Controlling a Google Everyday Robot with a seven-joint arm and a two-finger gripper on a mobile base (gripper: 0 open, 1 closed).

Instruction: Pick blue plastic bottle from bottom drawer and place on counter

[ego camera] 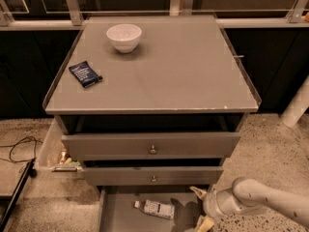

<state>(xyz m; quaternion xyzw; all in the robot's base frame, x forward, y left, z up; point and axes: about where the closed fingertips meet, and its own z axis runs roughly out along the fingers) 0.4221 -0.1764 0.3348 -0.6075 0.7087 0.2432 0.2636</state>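
1. Pale two-finger gripper (200, 208) on a smooth light-grey arm (270, 204): it comes in from 4 o'clock in my view and hangs low at the right edge of the pulled-out, shallow grey bottom drawer (120, 219). The cream fingers (197, 192) stand spread wide, with nothing between them.
2. Small clear plastic bottle with white cap and blue-printed label (155, 209) — lying on its side on the drawer floor, cap toward 9 o'clock. The gripper is at its 3 o'clock, near but not touching.
3. Large flat grey counter (183, 76) — carries a round white bowl (124, 36) at 11 o'clock and a flat dark blue snack packet (85, 74) at 9 o'clock, well apart from each other.
4. Two upper grey drawers with round knobs (153, 149): stacked above the bottom drawer.
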